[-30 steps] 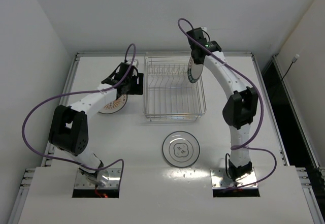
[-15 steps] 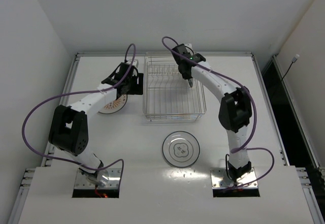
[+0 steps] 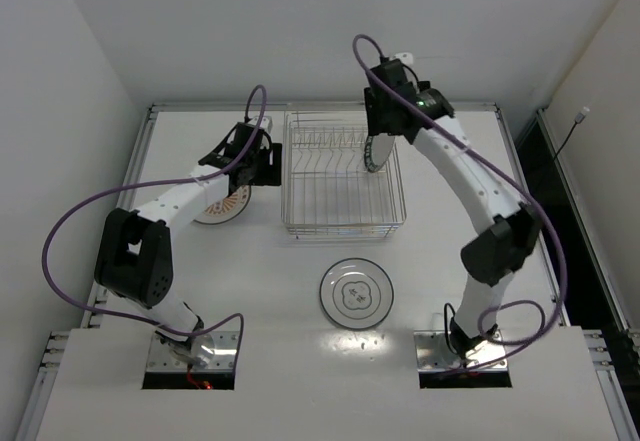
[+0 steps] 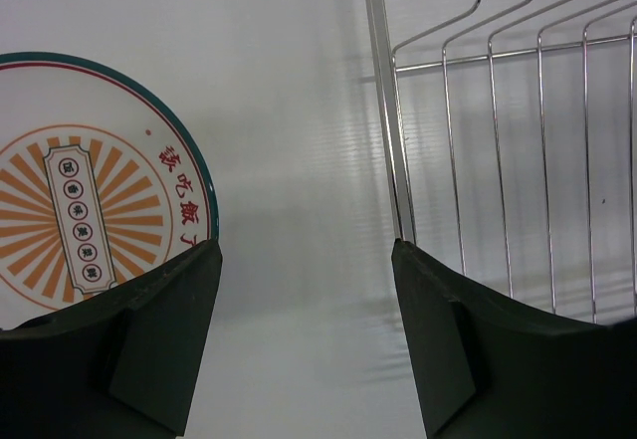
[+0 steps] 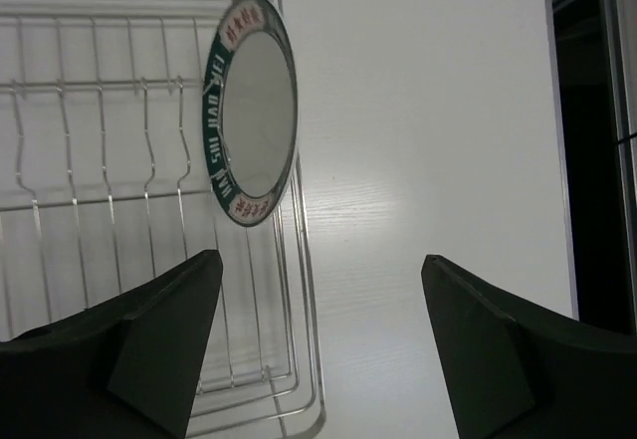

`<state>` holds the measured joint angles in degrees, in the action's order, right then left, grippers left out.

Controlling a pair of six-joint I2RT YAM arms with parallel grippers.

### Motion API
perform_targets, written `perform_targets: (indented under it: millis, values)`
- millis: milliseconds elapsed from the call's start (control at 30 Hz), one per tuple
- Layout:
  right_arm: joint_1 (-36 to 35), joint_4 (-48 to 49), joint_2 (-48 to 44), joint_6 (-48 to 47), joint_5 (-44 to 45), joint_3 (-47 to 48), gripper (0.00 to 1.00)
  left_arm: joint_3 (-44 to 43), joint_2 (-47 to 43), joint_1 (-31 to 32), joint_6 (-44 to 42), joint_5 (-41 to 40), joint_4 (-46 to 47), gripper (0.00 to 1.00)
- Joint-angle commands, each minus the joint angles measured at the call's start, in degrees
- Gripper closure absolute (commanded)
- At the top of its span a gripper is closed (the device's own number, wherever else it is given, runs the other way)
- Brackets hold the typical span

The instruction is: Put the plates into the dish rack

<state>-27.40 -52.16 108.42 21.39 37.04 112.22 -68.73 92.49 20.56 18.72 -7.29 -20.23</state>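
notably, chinese characters mark the teal-rimmed plate [image 5: 254, 110] and the orange-patterned plate [image 4: 90, 190].

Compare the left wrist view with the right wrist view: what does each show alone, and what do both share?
Left wrist only: the orange-patterned plate lying flat on the table, beside the dish rack. Right wrist only: the teal-rimmed plate standing on edge at the rack's right end. Both: rack wires, white table, and an open, empty pair of fingers, the left end effector and the right end effector.
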Motion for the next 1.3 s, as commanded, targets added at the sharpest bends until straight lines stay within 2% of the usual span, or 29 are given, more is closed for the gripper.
perform_targets:
  millis: [0, 67, 100, 167, 200, 233, 300, 333, 367, 433, 533, 567, 667, 733, 867, 1067, 1267]
  values:
    - [0.6, -2.8, -12.2, 0.0, -2.0, -2.7, 0.21, -0.6, -2.5, 0.0, 0.2, 0.2, 1.3, 0.33]
    - [1.1, -2.8, -17.7, 1.5, -8.9, -9.4, 0.20, -0.6, -2.5, 0.0, 0.2, 0.2, 1.3, 0.33]
    - [1.1, -2.1, -24.1, 2.8, -11.6, -17.2, 0.20, -0.6, -2.5, 0.0, 0.2, 0.2, 1.3, 0.33]
    - [1.6, -1.4, -31.0, 5.2, -18.0, -25.7, 0.20, -0.6, -2.5, 0.0, 0.2, 0.2, 1.3, 0.33]
    - [1.6, -0.7, -34.6, 7.9, -19.9, -33.4, 0.20, -0.6, -2.5, 0.0, 0.2, 0.2, 1.3, 0.33]
    - [2.2, -0.7, -41.3, 9.4, -23.8, -37.0, 0.20, -0.6, -2.5, 0.0, 0.2, 0.2, 1.3, 0.33]
    - [2.2, -0.7, -47.2, 14.5, -29.1, -47.2, 0.19, -0.6, -2.5, 0.0, 0.2, 0.2, 1.3, 0.33]
    - [2.2, 0.0, -49.7, 16.2, -35.9, -50.8, 0.19, -0.6, -2.5, 0.0, 0.2, 0.2, 1.3, 0.33]
    - [2.2, 0.7, -53.9, 18.1, -39.5, -58.2, 0.19, -0.6, -2.5, 0.0, 0.2, 0.2, 1.9, 0.33]
    - [2.7, 2.2, -57.6, 22.1, -46.6, -67.3, 0.19, -0.6, -2.5, 0.0, 0.2, 0.2, 1.9, 0.33]
    - [2.7, 7.3, -64.5, 26.7, -51.4, -77.2, 0.15, -0.6, -2.5, 0.0, 0.2, 0.2, 1.9, 0.33]
    - [3.4, 7.3, -65.1, 26.7, -52.5, -77.9, 0.15, 0.0, -2.5, 0.0, 0.2, -0.4, 1.9, 0.33]
    - [3.9, 6.0, -60.0, 25.2, -52.8, -76.3, 0.12, 0.0, -2.0, 0.0, 0.2, -0.4, 1.9, 0.33]
    - [4.5, 7.3, -55.2, 24.0, -54.7, -78.5, 0.12, 0.0, -2.0, 0.0, 0.2, -0.4, 1.9, 0.33]
    - [6.0, 15.7, -49.3, 23.2, -62.2, -82.9, 0.12, 0.0, -2.5, 0.0, -0.3, -1.4, 1.9, 0.33]
    - [11.7, 20.8, -42.4, 19.8, -67.8, -86.7, 0.13, 0.0, -2.5, 0.0, -0.4, -1.9, 1.9, 0.33]
    - [15.0, 24.2, -39.0, 19.2, -68.3, -87.9, 0.26, 0.0, -3.5, 0.0, -0.4, -3.0, 1.3, 0.33]
